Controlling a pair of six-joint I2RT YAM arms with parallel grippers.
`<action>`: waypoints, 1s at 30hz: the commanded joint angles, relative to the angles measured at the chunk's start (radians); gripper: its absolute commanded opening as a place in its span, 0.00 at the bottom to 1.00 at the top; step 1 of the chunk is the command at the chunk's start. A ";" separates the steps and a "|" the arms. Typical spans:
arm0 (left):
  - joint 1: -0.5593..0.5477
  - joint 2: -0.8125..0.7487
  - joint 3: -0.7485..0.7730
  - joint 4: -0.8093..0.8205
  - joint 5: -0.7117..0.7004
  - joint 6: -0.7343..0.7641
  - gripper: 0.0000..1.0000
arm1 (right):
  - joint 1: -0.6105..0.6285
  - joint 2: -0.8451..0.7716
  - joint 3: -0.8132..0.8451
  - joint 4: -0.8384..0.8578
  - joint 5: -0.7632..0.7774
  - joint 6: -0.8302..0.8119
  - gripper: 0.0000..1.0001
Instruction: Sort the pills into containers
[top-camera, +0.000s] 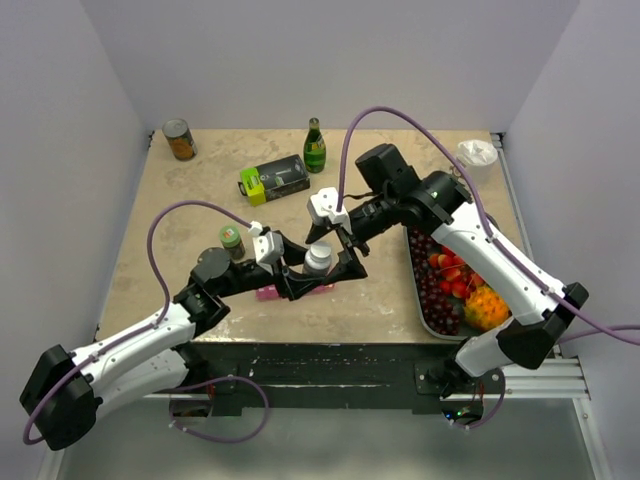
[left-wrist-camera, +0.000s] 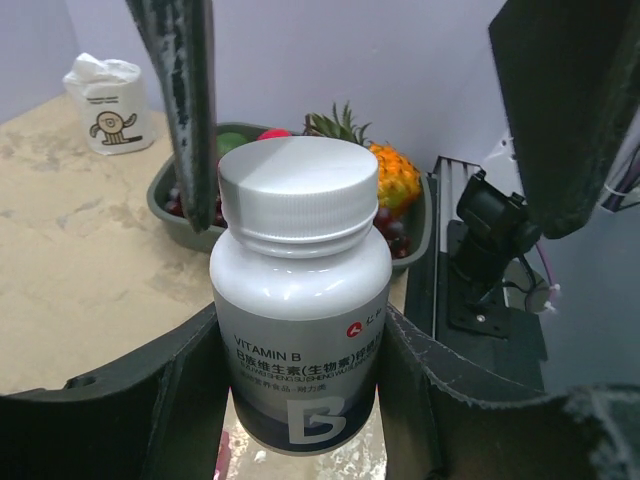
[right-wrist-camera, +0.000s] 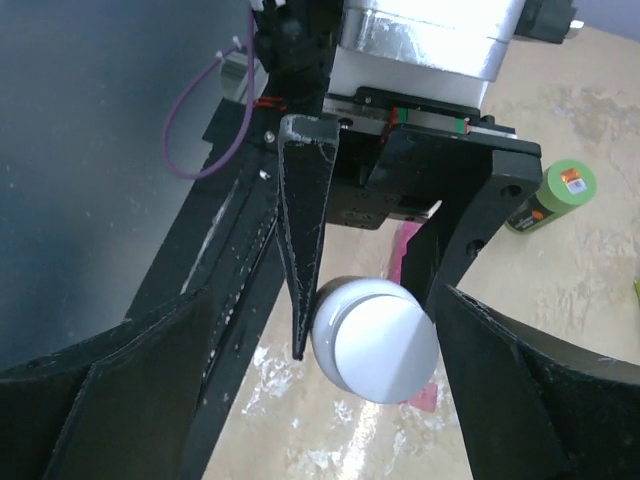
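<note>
1. White-capped bottle, left wrist view: label reads "VITAMIN B".
2. Below it, two lines of Chinese characters, too fine to transcribe.
3. Label bottom: large "B"; top right: small red logo.
4. Can, green bottle, box: print illegible.

A white plastic bottle stands up straight in the middle. It has a round white screw cap and the words "VITAMIN B" on its label, with a big letter B lower down. The left tool holds the bottle low down, with a black finger pressed to each side. Up high, the right tool has one thin dark finger just beside the cap and the other well off to the right. Behind, on the beige stone-look worktop, sits a dark grey-green tray with a spiky orange fruit and dark red berries. A white wrapped paper roll with a cartoon figure stands far back.
</note>
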 joint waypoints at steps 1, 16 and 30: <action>0.010 0.010 0.060 0.014 0.107 -0.027 0.00 | -0.005 0.017 0.035 -0.087 0.046 -0.095 0.88; 0.011 -0.043 0.054 -0.023 -0.230 0.074 0.00 | -0.007 -0.006 -0.086 0.125 0.121 0.242 0.23; -0.084 0.146 0.022 0.354 -0.620 0.267 0.00 | -0.008 0.129 -0.166 0.407 0.185 0.721 0.45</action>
